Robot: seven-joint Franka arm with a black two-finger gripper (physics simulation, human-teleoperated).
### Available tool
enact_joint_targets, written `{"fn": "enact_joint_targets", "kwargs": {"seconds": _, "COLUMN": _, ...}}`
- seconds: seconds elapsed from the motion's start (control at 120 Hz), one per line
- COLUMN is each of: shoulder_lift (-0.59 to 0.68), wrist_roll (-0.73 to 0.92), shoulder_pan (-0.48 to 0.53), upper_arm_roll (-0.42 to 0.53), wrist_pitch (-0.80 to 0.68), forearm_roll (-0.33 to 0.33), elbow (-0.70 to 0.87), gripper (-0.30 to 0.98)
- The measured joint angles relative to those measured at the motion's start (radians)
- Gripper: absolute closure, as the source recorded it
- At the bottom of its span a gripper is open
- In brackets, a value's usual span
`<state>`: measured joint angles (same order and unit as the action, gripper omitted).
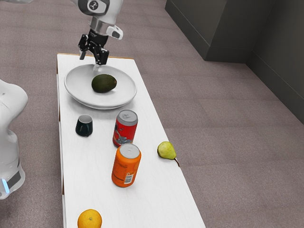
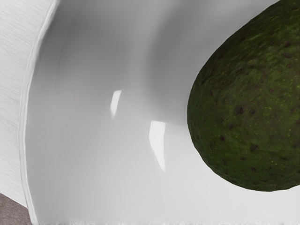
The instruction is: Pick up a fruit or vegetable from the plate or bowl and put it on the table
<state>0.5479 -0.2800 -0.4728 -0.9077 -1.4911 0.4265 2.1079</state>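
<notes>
I operate the arm with its gripper (image 1: 92, 60) at the far end of the table (image 1: 156, 204), as seen in the exterior view. The gripper points downward beside the far rim of the white plate (image 1: 124, 91). Gripper state: fingers spread apart, with a clear gap between them and hold of nothing.

Target item: the avocado (image 1: 104, 83), dark green, lies on its side inside the plate, apart from the gripper's fingers. In the wrist view I read its speckled skin, its rounded end and the plate's smooth surface around it. Two bright glints lie on that surface, between the avocado and the rim.

Other items on the table: a dark cup (image 1: 84, 126) stands near the plate. A red can (image 1: 126, 128) stands upright beside the cup, toward the exterior view's right. An orange can (image 1: 126, 166) stands upright just in front of the red can; I cannot tell whether the two touch. A green pear (image 1: 166, 150) lies near the table's edge at the exterior view's right. An orange (image 1: 90, 219) rests at the near end.
</notes>
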Motion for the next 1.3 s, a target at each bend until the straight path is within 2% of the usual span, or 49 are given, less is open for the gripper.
{"fn": "enact_joint_targets", "kwargs": {"seconds": 0.2, "shoulder_lift": 0.0, "wrist_roll": 0.005, "shoulder_pan": -0.01, "upper_arm_roll": -0.002, "wrist_pitch": 0.005, "forearm_roll": 0.002, "elbow": -0.003, "gripper": 0.0}}
{"fn": "enact_joint_targets", "kwargs": {"seconds": 0.267, "shoulder_lift": 0.0, "wrist_roll": 0.014, "shoulder_pan": -0.054, "upper_arm_roll": -0.002, "wrist_pitch": 0.001, "forearm_roll": 0.026, "elbow": -0.014, "gripper": 0.0}}
{"fn": "enact_joint_targets", "kwargs": {"seconds": 0.55, "shoulder_lift": 0.005, "wrist_roll": 0.09, "shoulder_pan": -0.081, "upper_arm_roll": 0.007, "wrist_pitch": -0.12, "forearm_roll": 0.062, "elbow": -0.013, "gripper": 0.0}}
{"fn": "enact_joint_targets", "kwargs": {"seconds": 0.608, "shoulder_lift": 0.01, "wrist_roll": 0.105, "shoulder_pan": -0.067, "upper_arm_roll": 0.038, "wrist_pitch": -0.124, "forearm_roll": 0.063, "elbow": -0.01, "gripper": 0.0}}
{"fn": "enact_joint_targets", "kwargs": {"seconds": 0.692, "shoulder_lift": 0.056, "wrist_roll": 0.122, "shoulder_pan": 0.007, "upper_arm_roll": 0.11, "wrist_pitch": -0.115, "forearm_roll": 0.063, "elbow": 0.025, "gripper": 0.0}}
{"fn": "enact_joint_targets", "kwargs": {"seconds": 0.833, "shoulder_lift": 0.099, "wrist_roll": 0.148, "shoulder_pan": 0.04, "upper_arm_roll": 0.135, "wrist_pitch": -0.106, "forearm_roll": 0.067, "elbow": 0.086, "gripper": 0.0}}
{"fn": "enact_joint_targets", "kwargs": {"seconds": 1.05, "shoulder_lift": 0.09, "wrist_roll": 0.181, "shoulder_pan": -0.079, "upper_arm_roll": 0.12, "wrist_pitch": -0.106, "forearm_roll": 0.132, "elbow": 0.062, "gripper": 0.0}}
{"fn": "enact_joint_targets", "kwargs": {"seconds": 1.142, "shoulder_lift": 0.084, "wrist_roll": 0.197, "shoulder_pan": -0.185, "upper_arm_roll": 0.011, "wrist_pitch": -0.105, "forearm_roll": 0.139, "elbow": 0.009, "gripper": 0.0}}
{"fn": "enact_joint_targets", "kwargs": {"seconds": 1.2, "shoulder_lift": 0.082, "wrist_roll": 0.206, "shoulder_pan": -0.238, "upper_arm_roll": -0.02, "wrist_pitch": -0.103, "forearm_roll": 0.144, "elbow": -0.03, "gripper": 0.0}}
{"fn": "enact_joint_targets", "kwargs": {"seconds": 1.3, "shoulder_lift": 0.082, "wrist_roll": 0.22, "shoulder_pan": -0.264, "upper_arm_roll": -0.048, "wrist_pitch": -0.098, "forearm_roll": 0.135, "elbow": -0.064, "gripper": 0.0}}
